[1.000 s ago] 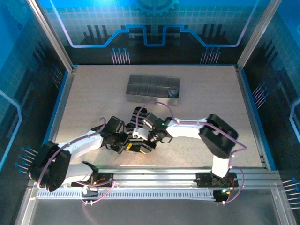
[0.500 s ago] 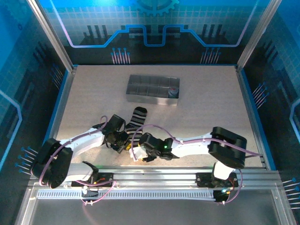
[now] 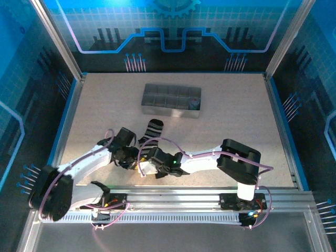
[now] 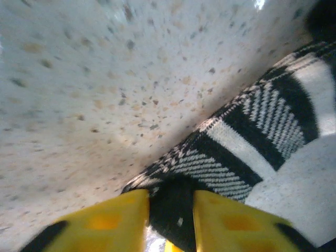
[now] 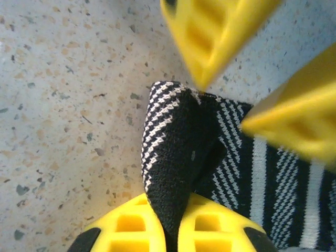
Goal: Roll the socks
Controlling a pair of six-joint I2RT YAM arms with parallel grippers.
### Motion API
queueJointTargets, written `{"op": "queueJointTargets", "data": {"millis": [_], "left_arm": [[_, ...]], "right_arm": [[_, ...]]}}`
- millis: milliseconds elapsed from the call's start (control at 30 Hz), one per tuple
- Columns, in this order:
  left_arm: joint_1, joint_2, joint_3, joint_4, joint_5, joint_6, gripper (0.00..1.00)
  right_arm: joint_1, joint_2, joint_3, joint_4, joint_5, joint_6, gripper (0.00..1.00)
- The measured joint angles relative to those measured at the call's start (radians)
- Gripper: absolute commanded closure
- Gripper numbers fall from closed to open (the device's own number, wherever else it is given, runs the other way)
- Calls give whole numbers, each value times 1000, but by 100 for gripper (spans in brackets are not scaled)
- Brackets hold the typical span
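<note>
Right jaws just clamped shut on the striped sock (image 5: 173, 157) end fold, by the table (image 3: 236, 115) near edge, left of centre. Left jaws eased part-open, straddling it. Grip handed over; rolling looks barely started.

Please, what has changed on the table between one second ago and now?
The right end effector turned almost on the spot and shut on a fold of the striped sock. The left end effector shifted slightly to the left, and its jaws now stand apart. The far end of the striped sock and the grey tray stayed in place.
</note>
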Motion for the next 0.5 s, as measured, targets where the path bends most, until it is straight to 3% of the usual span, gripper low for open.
{"op": "queueJointTargets", "data": {"millis": [200, 500], "left_arm": [[89, -172, 13, -137, -19, 6, 52], [80, -288, -34, -134, 20, -13, 47]], "right_arm": [[-97, 5, 74, -136, -219, 126, 100], [-218, 130, 259, -327, -556, 306, 100]]}}
